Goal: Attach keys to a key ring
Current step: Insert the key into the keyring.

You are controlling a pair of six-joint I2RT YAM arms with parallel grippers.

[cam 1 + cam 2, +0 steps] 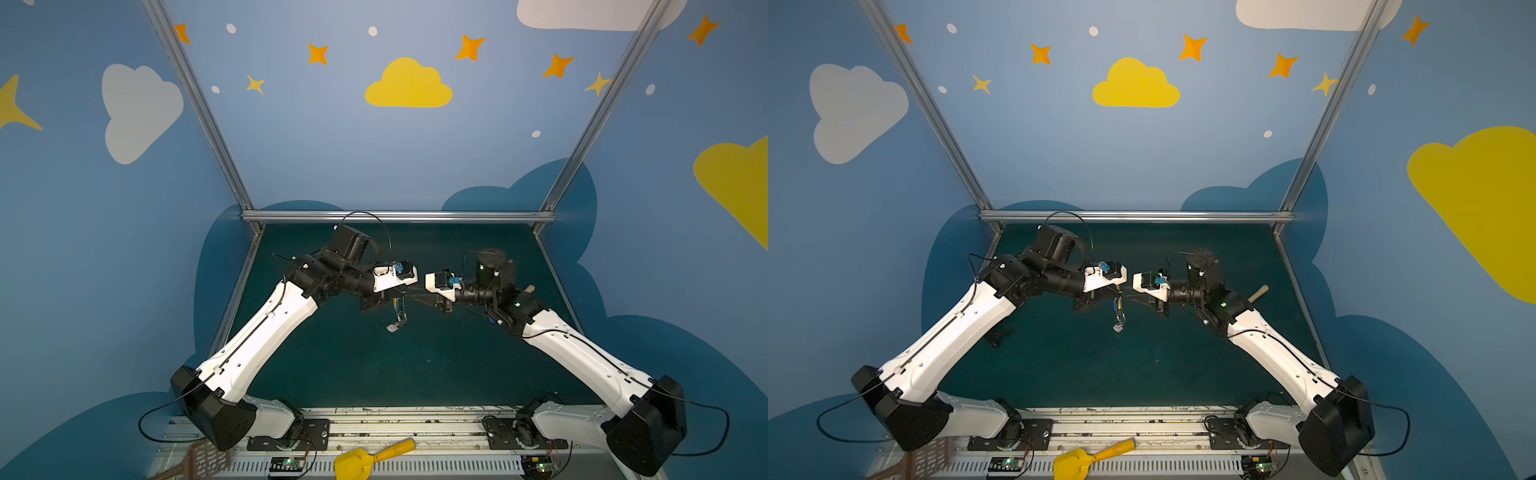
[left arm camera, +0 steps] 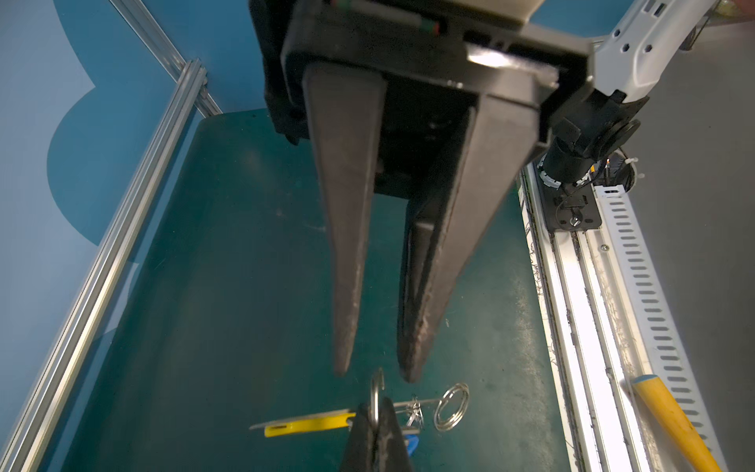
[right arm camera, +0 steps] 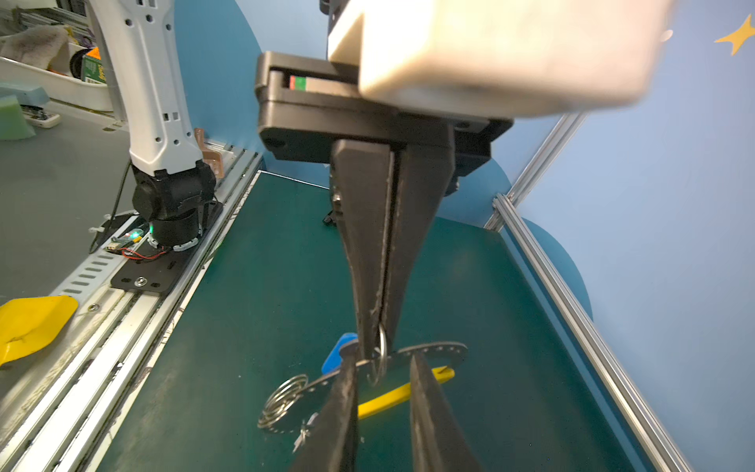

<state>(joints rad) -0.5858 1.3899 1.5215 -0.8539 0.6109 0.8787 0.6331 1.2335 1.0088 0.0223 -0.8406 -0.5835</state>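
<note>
The key ring is a thin dark-grey hoop (image 3: 433, 350) with small holes and a yellow sleeve (image 3: 402, 395); it hangs above the green mat. My left gripper (image 2: 376, 408) is shut on a small silver split ring (image 2: 376, 388) threaded on that hoop. The keys dangle from the hoop: a blue tag (image 3: 338, 356), a tiny silver key (image 3: 304, 432) and a white fob (image 1: 392, 328). A coiled silver ring (image 3: 284, 400) also hangs there. My right gripper (image 3: 382, 359) is open, its fingertips on either side of the small split ring without touching it.
A yellow scoop (image 1: 365, 459) and a brown slotted spatula (image 1: 199, 459) lie on the front rail. A wooden handle (image 1: 528, 288) pokes out behind the right arm. Aluminium frame bars (image 1: 399, 216) edge the mat. A small black item (image 1: 996, 336) lies by the left arm.
</note>
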